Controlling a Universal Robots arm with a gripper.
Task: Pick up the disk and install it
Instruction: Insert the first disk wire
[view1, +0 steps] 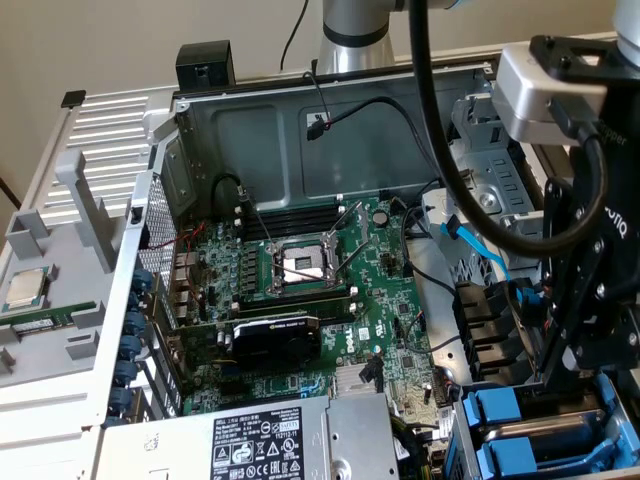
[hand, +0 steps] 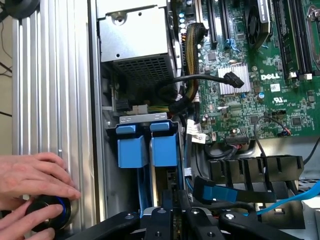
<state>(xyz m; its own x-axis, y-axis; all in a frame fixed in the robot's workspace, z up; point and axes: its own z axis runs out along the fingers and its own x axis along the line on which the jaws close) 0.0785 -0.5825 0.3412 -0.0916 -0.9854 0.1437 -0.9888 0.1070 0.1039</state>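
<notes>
Gripper (hand: 171, 202): jaws drawn close, small gap only, and they look pinched on the rear edge of the disk (hand: 165, 150). The contact itself is hidden by the fingers, so the hold is my read, not certain.

Disk runs straight out ahead of the jaws, edge-on in the drive cage. Its blue carrier end is the far end from the jaws. Looks partly or mostly in its slot; can't tell if it's fully seated.

Risks, nearest first:
- Thin grip on a narrow edge, so the disk could twist btwn the jaws and go skew in the rails, then jam.
- 2nd carrier (hand: 132, 147) sits just beside the disk, on the side toward the case wall. Any sideways drift and the two blue frames rub or catch.
- Blue cable (hand: 225, 192) lies near the jaws on the other side, over the black cable guide (hand: 255, 167). It could snag a finger or get dragged.
- A person's hand (hand: 30, 185) rests on a round knob (hand: 47, 215) on the table beside the case, off to the side past the 2nd carrier. A nudge to the case would shift the slot off line, and the hand is near the arm.

Mobo (hand: 260, 100) and PSU (hand: 132, 45) are well ahead of the jaws, apart from the work.
</notes>
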